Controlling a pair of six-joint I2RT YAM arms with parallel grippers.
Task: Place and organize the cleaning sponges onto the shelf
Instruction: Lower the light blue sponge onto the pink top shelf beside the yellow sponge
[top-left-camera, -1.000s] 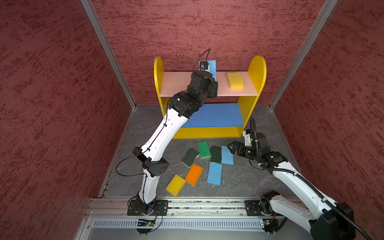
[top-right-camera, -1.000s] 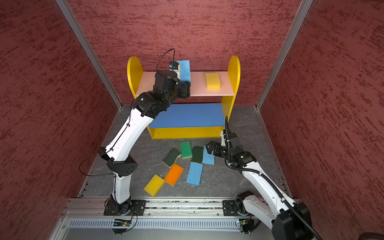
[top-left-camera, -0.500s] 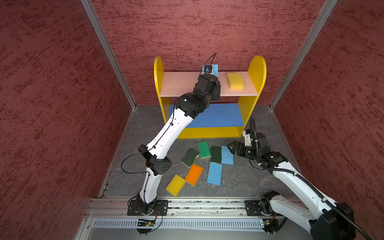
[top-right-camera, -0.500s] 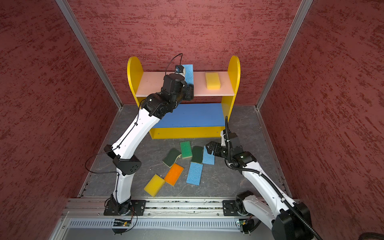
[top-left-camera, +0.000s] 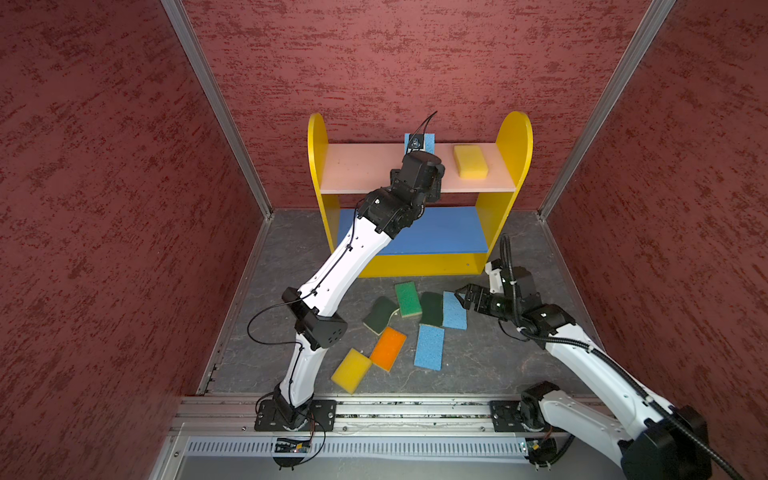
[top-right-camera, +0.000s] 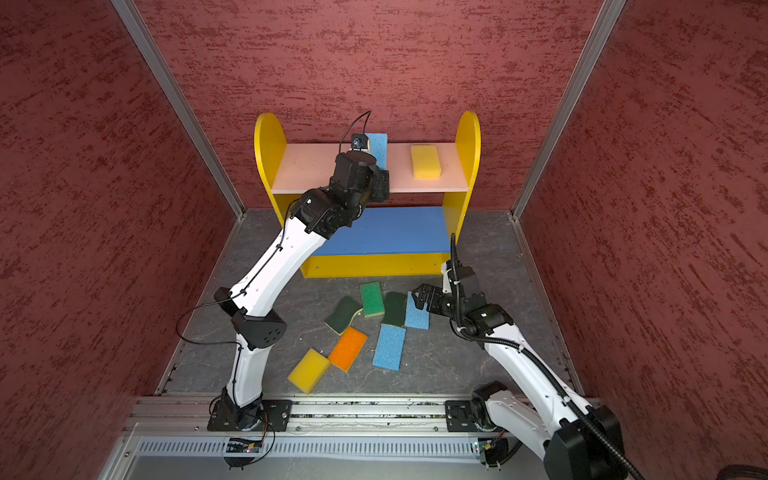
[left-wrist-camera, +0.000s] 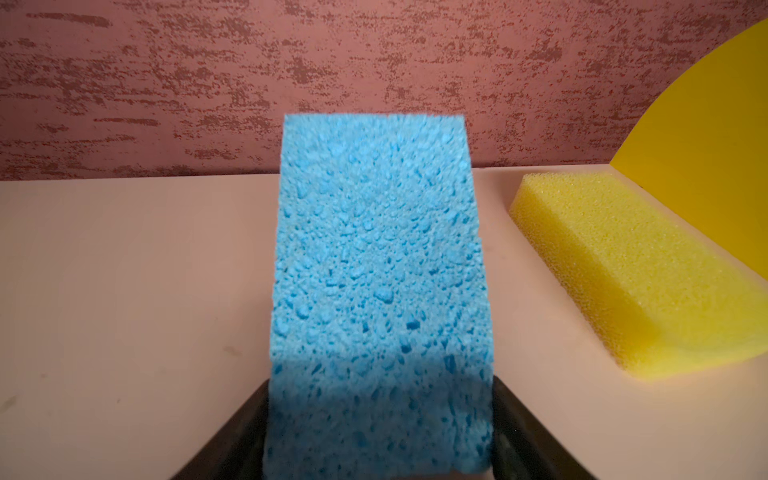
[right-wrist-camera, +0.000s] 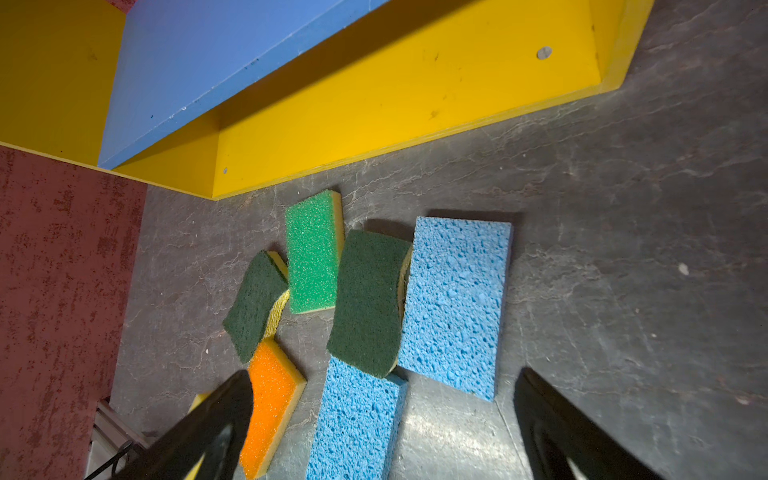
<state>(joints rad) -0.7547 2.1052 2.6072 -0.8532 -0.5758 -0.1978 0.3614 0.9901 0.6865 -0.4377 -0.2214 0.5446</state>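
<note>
Sitting btwn L gripper (left-wrist-camera: 380, 388) fingers (left-wrist-camera: 243, 432) – blue sponge (left-wrist-camera: 378, 270) (over pink board (left-wrist-camera: 137, 291)).

One sponge (top-left-camera: 471, 162) lies on the shelf's (top-left-camera: 514, 141) upper board (top-left-camera: 357, 170); seven others (top-left-camera: 429, 347) lie before it.

Mottled red walls (top-left-camera: 415, 62), dark grey veined floor (top-left-camera: 478, 365).

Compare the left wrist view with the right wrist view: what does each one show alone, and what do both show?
Left wrist only: the left gripper shut on a blue sponge above the pink upper board, with a yellow sponge lying beside it. Right wrist only: the open right gripper above the grey floor with loose sponges, among them a green sponge and an orange sponge. Both: yellow shelf panels and the red wall.
</note>
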